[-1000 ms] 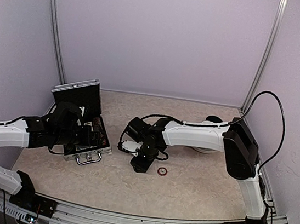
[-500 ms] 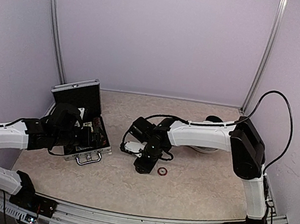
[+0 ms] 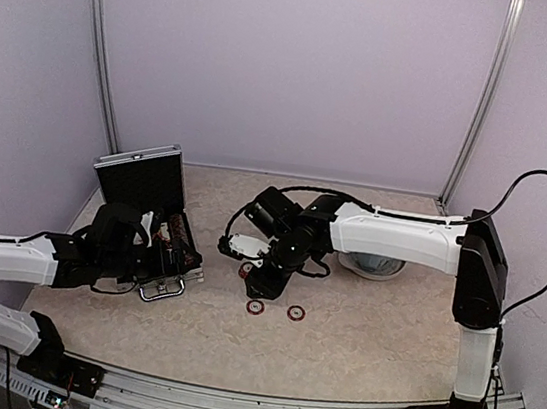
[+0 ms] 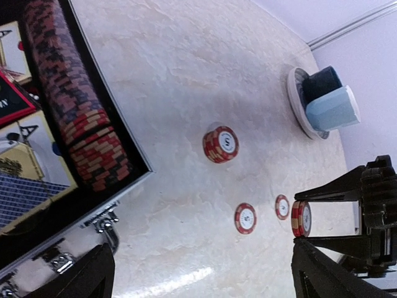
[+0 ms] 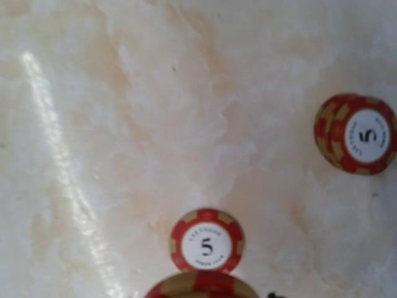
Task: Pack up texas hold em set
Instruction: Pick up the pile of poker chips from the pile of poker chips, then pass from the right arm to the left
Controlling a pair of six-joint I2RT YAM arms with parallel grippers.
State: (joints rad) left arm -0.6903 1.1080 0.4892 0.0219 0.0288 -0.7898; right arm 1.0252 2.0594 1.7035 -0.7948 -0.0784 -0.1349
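Observation:
The silver briefcase (image 3: 138, 175) lies open at the left, its black tray holding rows of red-and-white chips (image 4: 68, 93) and card boxes (image 4: 25, 180). My left gripper (image 3: 166, 269) hangs open and empty at the case's front edge (image 4: 205, 282). My right gripper (image 3: 265, 284) is shut on a thin stack of chips (image 4: 301, 218), held by the rim above the table; they also show at the bottom of the right wrist view (image 5: 201, 288). A small chip stack (image 4: 220, 144) (image 5: 356, 141) and two single chips (image 4: 245, 218) (image 4: 282, 207) lie on the table. One single chip (image 5: 206, 241) lies just under my right gripper.
A grey-blue cup (image 4: 332, 105) lies on a round grey saucer (image 3: 371, 268) behind the right arm. The case handle and latches (image 3: 159, 290) stick out toward the front. The enclosure walls stand close at the back and sides.
My right gripper has lifted with chips, uncovering a single chip and a small stack. My left gripper has moved only a little.

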